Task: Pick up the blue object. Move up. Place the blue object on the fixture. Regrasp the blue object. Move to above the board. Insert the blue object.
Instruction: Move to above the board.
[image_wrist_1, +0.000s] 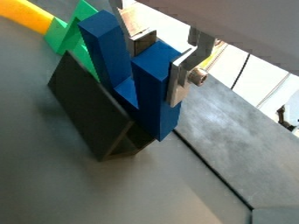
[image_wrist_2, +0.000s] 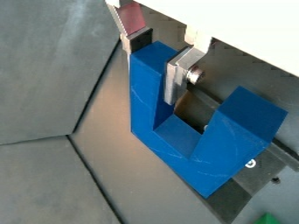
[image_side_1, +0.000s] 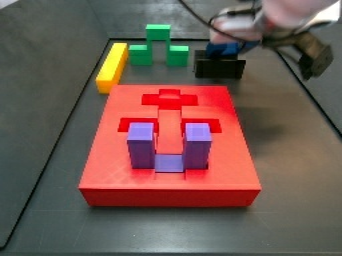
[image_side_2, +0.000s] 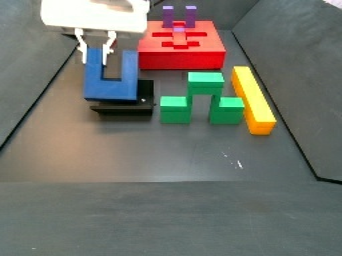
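On the dark grey desk (image_side_2: 160, 150), clear of its raised black walls, the fixture (image_side_2: 123, 103) stands just below the blue object (image_side_2: 110, 78). The gripper (image_side_2: 98, 50) hangs above it, jaws closed on one prong. The red board (image_side_1: 171, 140) lies nearby.

The dark blue U-shaped block (image_side_2: 111, 78) is held prongs-up just above the small black fixture (image_side_2: 123, 104), one prong between the gripper's (image_side_2: 102, 45) fingers (image_wrist_2: 179, 76). The large red slotted board (image_side_1: 171, 148) lies well apart on the worktop.
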